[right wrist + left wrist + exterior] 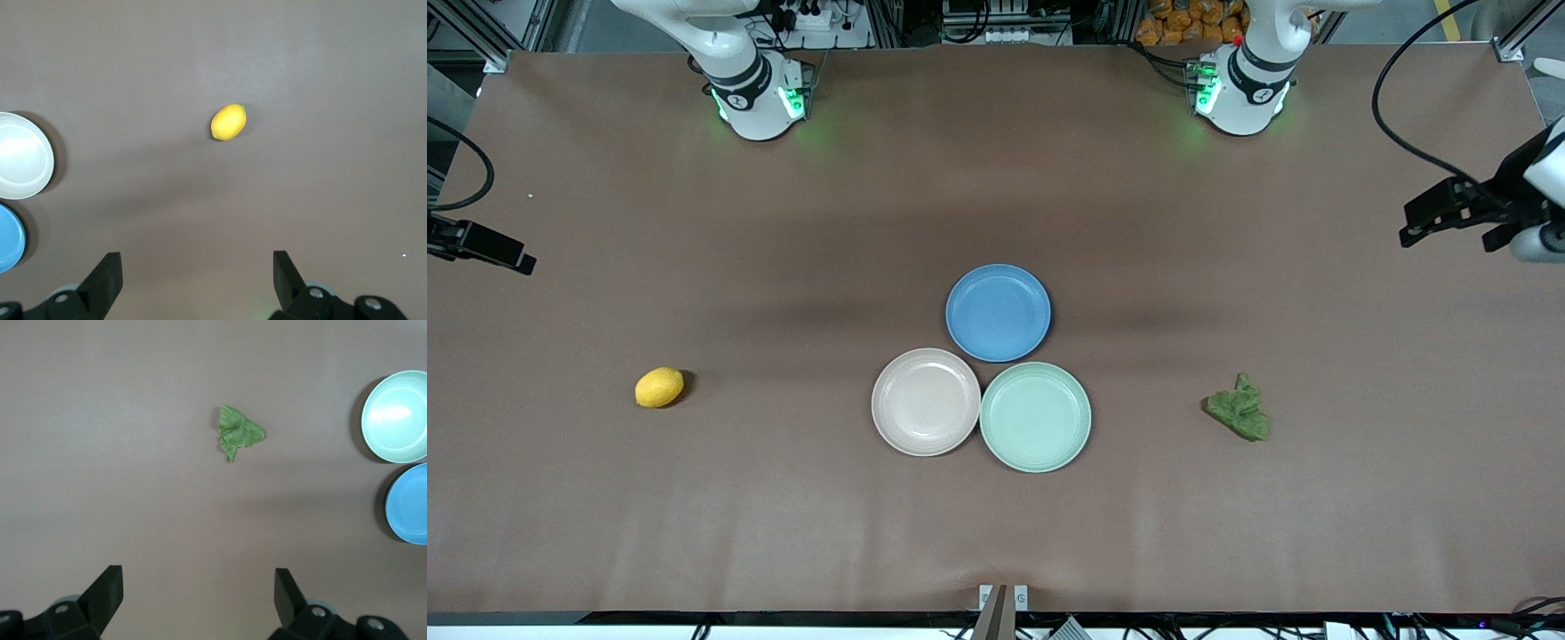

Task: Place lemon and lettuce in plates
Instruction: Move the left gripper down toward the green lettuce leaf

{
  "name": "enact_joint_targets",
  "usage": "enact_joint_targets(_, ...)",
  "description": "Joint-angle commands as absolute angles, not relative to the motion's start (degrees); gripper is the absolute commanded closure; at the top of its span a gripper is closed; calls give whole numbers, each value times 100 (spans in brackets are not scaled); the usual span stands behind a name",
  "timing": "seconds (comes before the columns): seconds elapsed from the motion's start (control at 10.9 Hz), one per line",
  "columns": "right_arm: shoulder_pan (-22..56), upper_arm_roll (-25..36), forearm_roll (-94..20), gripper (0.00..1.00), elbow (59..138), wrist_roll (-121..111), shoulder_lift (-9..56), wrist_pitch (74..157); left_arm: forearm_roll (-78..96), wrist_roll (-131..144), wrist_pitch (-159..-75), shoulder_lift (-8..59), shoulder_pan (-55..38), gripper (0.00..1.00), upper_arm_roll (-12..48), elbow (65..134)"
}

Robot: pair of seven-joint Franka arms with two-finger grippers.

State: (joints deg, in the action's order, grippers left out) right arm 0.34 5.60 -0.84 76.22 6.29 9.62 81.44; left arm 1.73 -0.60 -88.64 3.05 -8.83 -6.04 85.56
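Brown matting covered the table [996, 178], and three round shallow rimmed plates sat clustered at its middle, each touching or just beside the other two. The pale beige-pink plate [926, 402] lay toward the right arm's end of the cluster, the pale mint green plate [1035, 416] beside it toward the left arm's end, and the blue plate [998, 312] farther from the front camera than both. All three plates held nothing. The small oval yellow lemon [659, 387] with its smooth skin rested on the bare matting well apart from the plates, toward the right arm's end of the table. The small dark green wrinkly lettuce piece [1240, 409], roughly triangular with ragged edges, lay on the matting well apart from the plates toward the left arm's end. The left gripper [199, 600] hung in the air over the left arm's end of the table, its two black fingers spread wide with nothing between them; its wrist view looked down on the lettuce, with the mint green and blue plates at one edge. The right gripper [197, 280] hung over the right arm's end of the table, fingers likewise spread apart and grasping nothing; its wrist view looked down on the lemon, with the beige-pink and blue plates at one edge.
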Motion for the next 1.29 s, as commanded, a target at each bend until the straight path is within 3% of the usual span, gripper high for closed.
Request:
enact_joint_targets(0.0, 9, 519, -53, 0, 7778, 642, 817, 8191, 237, -105, -8946, 614, -949, 0, -607, 8481)
enact_joint_targets(0.64, 9, 519, -53, 0, 7778, 642, 817, 8191, 308, -114, -10202, 1897, -1099, 0, -502, 8709)
enact_joint_targets(0.92, -17, 527, -79, 0, 7796, 633, 852, 8209, 299, -114, -11107, 2135, -1107, 0, -413, 9210)
enact_joint_targets(1.19, -79, 536, -97, 0, 7980, 633, 879, 8411, 290, -132, -11565, 2539, -1099, 0, -413, 9264)
